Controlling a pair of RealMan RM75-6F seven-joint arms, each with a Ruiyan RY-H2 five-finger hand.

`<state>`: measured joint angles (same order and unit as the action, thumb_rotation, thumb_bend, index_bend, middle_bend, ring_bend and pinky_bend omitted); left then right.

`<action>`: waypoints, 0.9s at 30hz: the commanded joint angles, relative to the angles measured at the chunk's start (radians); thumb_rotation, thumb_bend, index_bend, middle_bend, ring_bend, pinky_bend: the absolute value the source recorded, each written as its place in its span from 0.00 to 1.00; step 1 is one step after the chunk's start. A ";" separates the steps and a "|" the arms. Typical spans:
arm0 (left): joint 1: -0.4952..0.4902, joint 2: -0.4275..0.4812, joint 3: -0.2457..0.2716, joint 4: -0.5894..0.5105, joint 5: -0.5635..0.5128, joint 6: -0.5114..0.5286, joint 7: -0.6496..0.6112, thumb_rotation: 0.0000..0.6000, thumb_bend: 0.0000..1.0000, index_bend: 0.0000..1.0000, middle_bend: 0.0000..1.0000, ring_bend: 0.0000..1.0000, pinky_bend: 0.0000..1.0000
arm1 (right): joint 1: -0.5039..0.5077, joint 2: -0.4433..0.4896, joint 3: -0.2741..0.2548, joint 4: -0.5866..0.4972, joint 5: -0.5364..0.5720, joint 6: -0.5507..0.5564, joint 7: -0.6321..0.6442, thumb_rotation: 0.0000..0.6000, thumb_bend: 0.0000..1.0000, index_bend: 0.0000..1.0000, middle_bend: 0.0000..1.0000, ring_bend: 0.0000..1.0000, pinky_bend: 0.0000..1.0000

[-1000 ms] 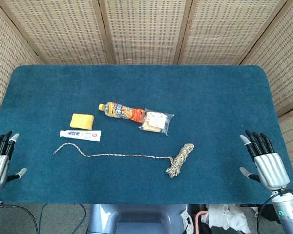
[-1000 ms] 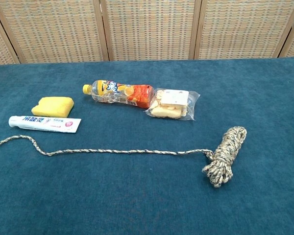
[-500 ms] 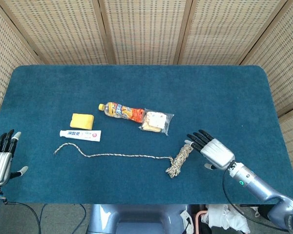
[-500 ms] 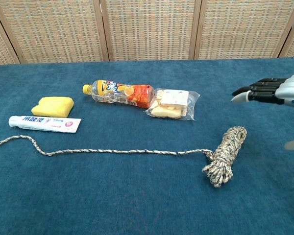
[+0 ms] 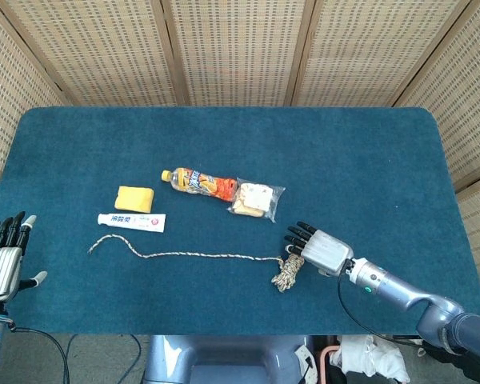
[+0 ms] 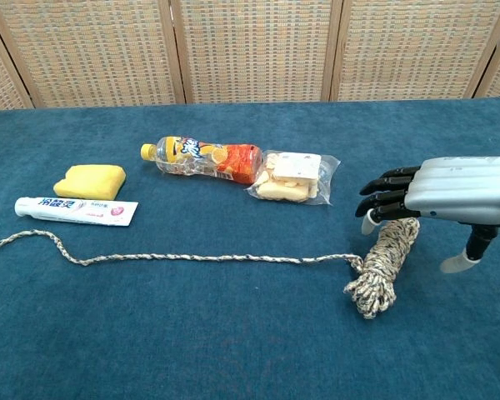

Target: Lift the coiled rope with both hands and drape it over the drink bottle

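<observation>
Right hand (image 6: 437, 193) open, palm down over rope coil (image 6: 383, 265) on table | left hand (image 5: 4, 260) open, near rope's tail | bottle (image 6: 202, 158) lies beyond rope | advice: close around coil, left pinches tail.

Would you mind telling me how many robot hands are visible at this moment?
2. The right hand hovers, fingers spread, over the coiled rope; the left hand sits at the table's near left edge, fingers apart.
</observation>
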<state>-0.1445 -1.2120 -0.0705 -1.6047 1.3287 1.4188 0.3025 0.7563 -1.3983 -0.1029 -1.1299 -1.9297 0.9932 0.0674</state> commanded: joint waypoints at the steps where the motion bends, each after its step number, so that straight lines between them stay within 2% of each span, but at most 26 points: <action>1: 0.000 0.000 0.000 0.000 0.001 0.000 0.000 1.00 0.00 0.00 0.00 0.00 0.00 | 0.010 -0.014 -0.009 0.016 -0.007 0.006 0.004 1.00 0.19 0.22 0.14 0.02 0.11; 7: -0.001 -0.001 0.000 0.002 0.000 -0.003 0.000 1.00 0.00 0.00 0.00 0.00 0.00 | 0.025 -0.043 -0.018 0.054 -0.010 0.013 0.009 1.00 0.23 0.24 0.16 0.04 0.12; 13: -0.002 -0.002 -0.004 0.007 -0.008 -0.009 -0.004 1.00 0.00 0.00 0.00 0.00 0.00 | 0.044 -0.084 -0.034 0.109 -0.005 -0.005 0.027 1.00 0.29 0.31 0.22 0.11 0.21; 16: -0.003 -0.002 -0.005 0.011 -0.011 -0.012 -0.006 1.00 0.00 0.00 0.00 0.00 0.00 | 0.049 -0.102 -0.043 0.134 -0.006 0.005 0.046 1.00 0.33 0.36 0.29 0.17 0.30; 21: -0.006 -0.006 -0.006 0.018 -0.013 -0.018 -0.007 1.00 0.00 0.00 0.00 0.00 0.00 | 0.048 -0.139 -0.054 0.194 -0.007 0.054 0.102 1.00 0.47 0.55 0.49 0.36 0.50; 23: -0.011 -0.011 -0.007 0.030 -0.009 -0.021 -0.005 1.00 0.00 0.00 0.00 0.00 0.00 | 0.043 -0.143 -0.056 0.205 0.000 0.075 0.127 1.00 0.52 0.59 0.54 0.40 0.55; 27: -0.048 -0.053 -0.003 0.126 0.037 -0.046 0.003 1.00 0.00 0.00 0.00 0.00 0.00 | 0.037 -0.127 -0.056 0.202 0.003 0.130 0.151 1.00 0.59 0.61 0.57 0.43 0.56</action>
<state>-0.1698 -1.2403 -0.0761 -1.5290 1.3378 1.3888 0.3020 0.7967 -1.5319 -0.1585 -0.9276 -1.9280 1.1060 0.2132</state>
